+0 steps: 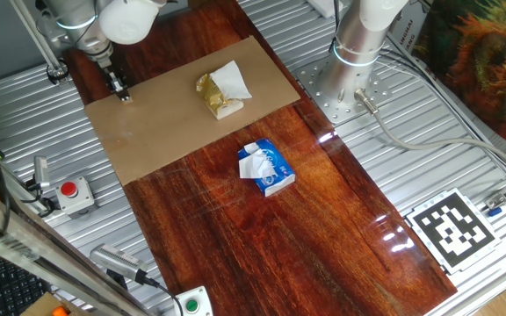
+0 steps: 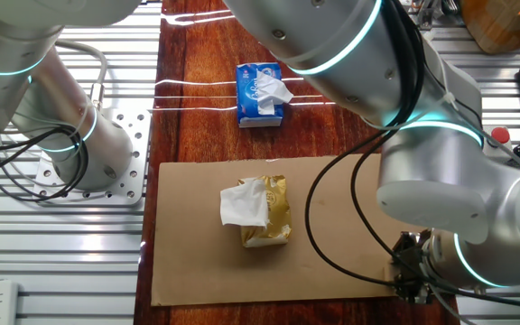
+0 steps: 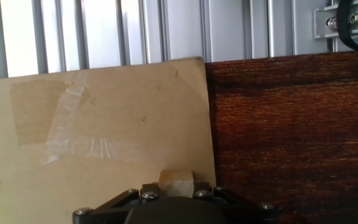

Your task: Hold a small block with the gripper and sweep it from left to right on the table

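The small block [image 3: 176, 181] is a pale tan cube showing at the bottom of the hand view, held between the black jaws of my gripper [image 3: 176, 186], which is shut on it. It rests low over the tan cardboard sheet [image 3: 104, 124], close to that sheet's edge where the dark wooden table [image 3: 291, 124] begins. In one fixed view the gripper [image 1: 123, 93] stands at the far left corner of the cardboard [image 1: 183, 114]; the block is too small to make out there. In the other fixed view the gripper [image 2: 411, 278] sits at the cardboard's right edge.
A yellowish crumpled lump with white paper [image 1: 220, 91] lies mid-cardboard. A blue-and-white packet [image 1: 266, 167] lies on the wood beyond it. Ribbed metal [image 1: 25, 123] surrounds the table, with a red button box [image 1: 73, 193] at the left and the arm's column [image 1: 363, 35] at the back.
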Robot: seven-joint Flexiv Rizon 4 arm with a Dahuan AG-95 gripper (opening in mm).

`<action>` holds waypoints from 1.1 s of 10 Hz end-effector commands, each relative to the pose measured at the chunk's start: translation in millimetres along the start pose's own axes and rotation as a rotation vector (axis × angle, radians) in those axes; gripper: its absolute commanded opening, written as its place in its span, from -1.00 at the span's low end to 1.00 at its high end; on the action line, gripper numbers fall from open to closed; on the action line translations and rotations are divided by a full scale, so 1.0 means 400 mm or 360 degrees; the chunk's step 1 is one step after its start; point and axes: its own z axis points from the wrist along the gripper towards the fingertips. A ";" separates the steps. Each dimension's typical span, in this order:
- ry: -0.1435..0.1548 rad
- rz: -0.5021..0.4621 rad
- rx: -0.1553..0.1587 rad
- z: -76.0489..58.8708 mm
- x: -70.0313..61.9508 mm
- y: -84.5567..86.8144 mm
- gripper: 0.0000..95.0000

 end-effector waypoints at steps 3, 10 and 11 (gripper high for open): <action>0.0001 0.0007 0.0002 -0.002 0.010 0.000 -0.60; -0.0008 0.0008 0.0006 0.007 0.027 -0.001 -0.60; -0.0011 0.0006 0.0013 0.007 0.027 -0.001 -0.60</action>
